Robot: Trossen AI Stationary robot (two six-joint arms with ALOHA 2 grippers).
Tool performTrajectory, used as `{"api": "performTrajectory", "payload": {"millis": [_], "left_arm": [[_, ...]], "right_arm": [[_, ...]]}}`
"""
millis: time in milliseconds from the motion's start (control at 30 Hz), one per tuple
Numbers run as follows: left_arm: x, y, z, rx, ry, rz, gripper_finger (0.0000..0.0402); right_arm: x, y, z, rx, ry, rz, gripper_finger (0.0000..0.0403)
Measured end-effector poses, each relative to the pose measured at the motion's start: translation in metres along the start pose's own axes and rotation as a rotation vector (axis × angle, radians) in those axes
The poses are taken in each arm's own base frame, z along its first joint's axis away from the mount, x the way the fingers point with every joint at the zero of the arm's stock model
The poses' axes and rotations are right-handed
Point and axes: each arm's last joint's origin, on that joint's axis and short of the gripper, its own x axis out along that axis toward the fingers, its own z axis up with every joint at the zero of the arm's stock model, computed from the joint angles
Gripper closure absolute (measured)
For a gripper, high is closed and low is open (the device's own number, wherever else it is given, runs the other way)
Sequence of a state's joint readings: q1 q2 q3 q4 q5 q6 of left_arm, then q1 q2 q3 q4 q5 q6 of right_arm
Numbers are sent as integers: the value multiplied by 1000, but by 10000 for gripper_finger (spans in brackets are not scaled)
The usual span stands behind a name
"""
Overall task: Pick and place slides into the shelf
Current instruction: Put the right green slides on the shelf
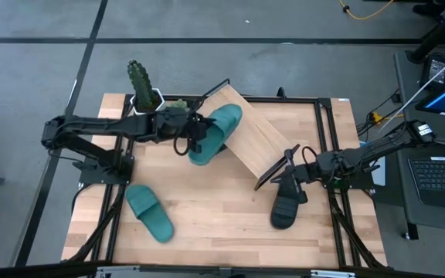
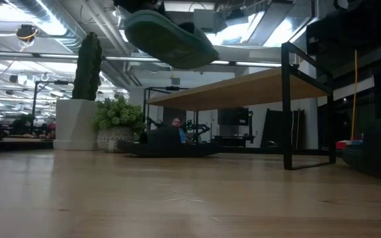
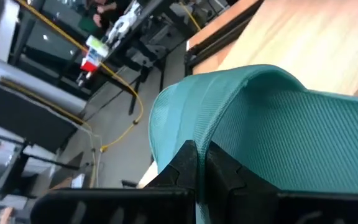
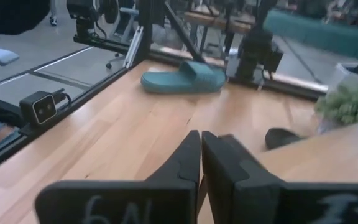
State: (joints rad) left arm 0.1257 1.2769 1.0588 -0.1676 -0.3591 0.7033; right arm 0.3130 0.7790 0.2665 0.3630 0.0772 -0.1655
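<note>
A teal slide (image 1: 221, 127) hangs in the air over the left end of the slanted wooden shelf (image 1: 265, 143), with my left gripper (image 1: 194, 133) shut on it. In the low view its sole (image 2: 170, 39) shows above the shelf board (image 2: 243, 86). The second teal slide (image 1: 150, 212) lies flat on the table at the near left. A black slide (image 1: 286, 205) lies on the table by the shelf's near right corner. My right gripper (image 1: 290, 179) is above that slide's far end, shut, with nothing between its fingers (image 4: 185, 162). Another dark slide (image 2: 170, 147) lies under the shelf. My left gripper pinches the edge of the teal slide's broad strap (image 3: 229, 152) between its two fingers. The fingers come nearly level from the table's left, slanting a little down, at the slide's side. The slide is lifted clear of table and shelf, and it is tilted.
A tall cactus in a white pot (image 1: 140, 77) and a small leafy plant (image 2: 118, 116) stand at the far left, close behind my left arm. A black metal frame (image 1: 327, 154) runs round the table. Bare wood lies in the near middle (image 1: 222, 216).
</note>
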Motion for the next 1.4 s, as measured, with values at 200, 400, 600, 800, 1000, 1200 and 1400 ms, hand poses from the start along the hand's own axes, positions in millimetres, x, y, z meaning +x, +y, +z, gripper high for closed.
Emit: {"api": "performTrajectory", "payload": {"millis": [200,400,600,800,1000,1200,1400], "left_arm": [[19,5,-11,51,33,9,399],[37,15,-20,127,-10,7,399],[42,32,-35,116,-36,-6,399],[44,45,-47,149,-96,-36,399],[53,53,-59,205,-96,-26,399],[69,58,-75,188,-87,-36,399],[81,62,-91,174,-45,-23,399]], "right_arm": [[-3,-1,6,-47,-51,-10,384],[-4,-1,7,-45,-59,-11,384],[-4,-3,12,-87,-111,-32,384],[-5,-4,15,-172,-140,-56,384],[-5,-6,15,-164,-127,-103,384],[-5,-7,15,-167,-125,-112,384],[-5,-10,14,-161,-119,-137,384]]}}
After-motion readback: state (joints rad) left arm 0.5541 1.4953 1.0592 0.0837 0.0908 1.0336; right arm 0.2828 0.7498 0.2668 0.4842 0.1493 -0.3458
